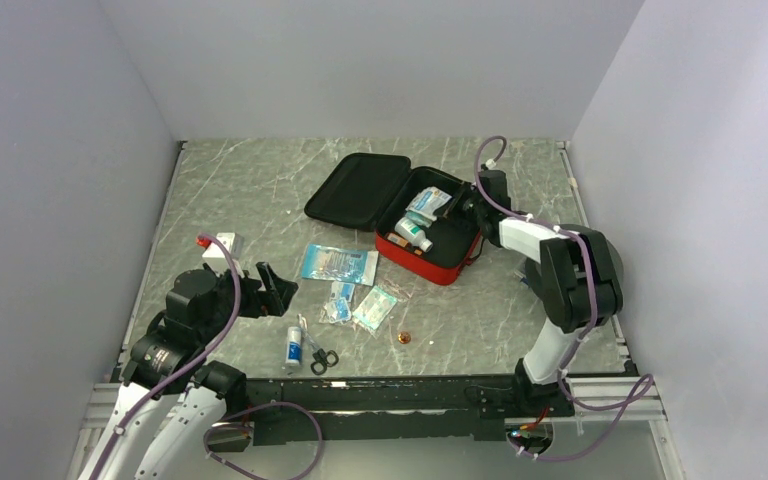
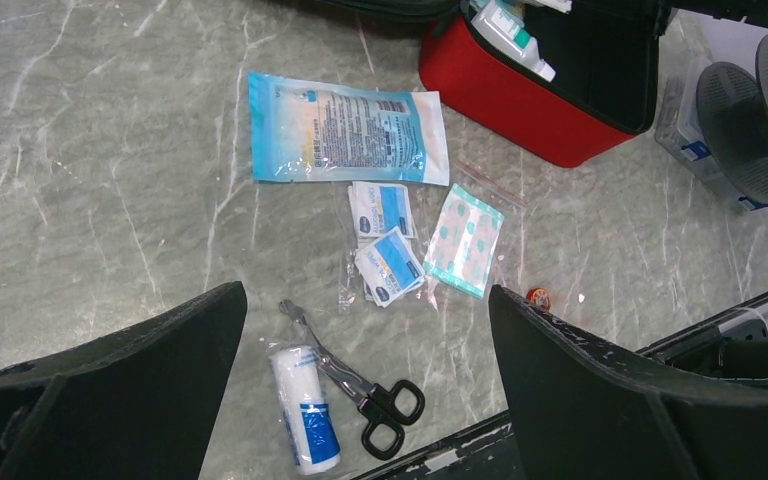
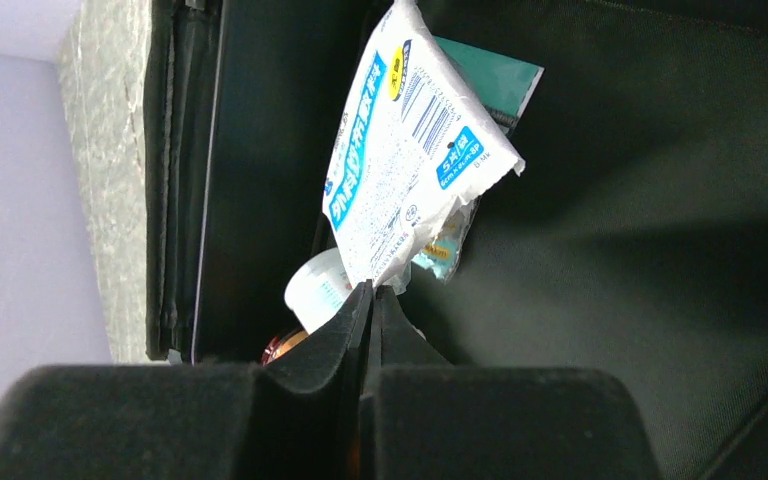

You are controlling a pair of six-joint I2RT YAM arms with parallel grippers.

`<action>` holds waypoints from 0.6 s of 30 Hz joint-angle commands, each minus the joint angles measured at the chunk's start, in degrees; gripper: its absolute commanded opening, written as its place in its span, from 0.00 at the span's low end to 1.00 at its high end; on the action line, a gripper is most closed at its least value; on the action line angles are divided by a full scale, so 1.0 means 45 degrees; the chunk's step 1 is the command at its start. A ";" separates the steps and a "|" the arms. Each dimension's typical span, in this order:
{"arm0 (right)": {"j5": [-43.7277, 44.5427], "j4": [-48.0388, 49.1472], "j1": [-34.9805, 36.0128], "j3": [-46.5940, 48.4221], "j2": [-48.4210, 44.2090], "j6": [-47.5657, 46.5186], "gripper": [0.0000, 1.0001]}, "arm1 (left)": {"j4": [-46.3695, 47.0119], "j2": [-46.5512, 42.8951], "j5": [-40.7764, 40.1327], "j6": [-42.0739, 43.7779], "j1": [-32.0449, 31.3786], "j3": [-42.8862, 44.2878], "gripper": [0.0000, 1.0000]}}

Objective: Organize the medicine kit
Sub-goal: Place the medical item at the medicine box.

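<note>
Packing step: my right gripper [image 3: 372,300] is inside the open medicine kit [image 1: 426,263], and my left gripper [image 2: 363,300] waits over the loose supplies.

The kit lies open in the upper middle of the top view, with its lid flat to the left. My right gripper is pressed together at the lower corner of a white packet [image 3: 400,150]; I cannot tell if the corner is caught or only touching. Only the right wrist view shows this. My left gripper is spread wide and holds nothing. Its wrist view shows clearly what is left on the table [image 1: 240,190]: a blue pouch [image 2: 345,130], small sachets [image 2: 385,235], scissors [image 2: 370,390] and a bandage roll [image 2: 303,410] at the lower middle of the frame. I judge that the next move calls for opening the right gripper to leave the white packet in the kit.
</note>
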 commanded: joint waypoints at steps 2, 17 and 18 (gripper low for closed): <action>-0.0868 0.1453 -0.0320 0.0803 0.0917 0.0642 0.00 | 0.0308 0.0137 0.0279 0.0059 0.0122 0.0389 0.99; -0.1704 0.1057 -0.0914 0.1825 0.2380 0.0385 0.12 | 0.0331 0.0253 0.0305 0.0064 0.0255 0.0389 0.99; -0.1697 0.1041 -0.0951 0.1811 0.2319 0.0351 0.17 | 0.0334 0.0254 0.0286 0.0064 0.0264 0.0389 0.99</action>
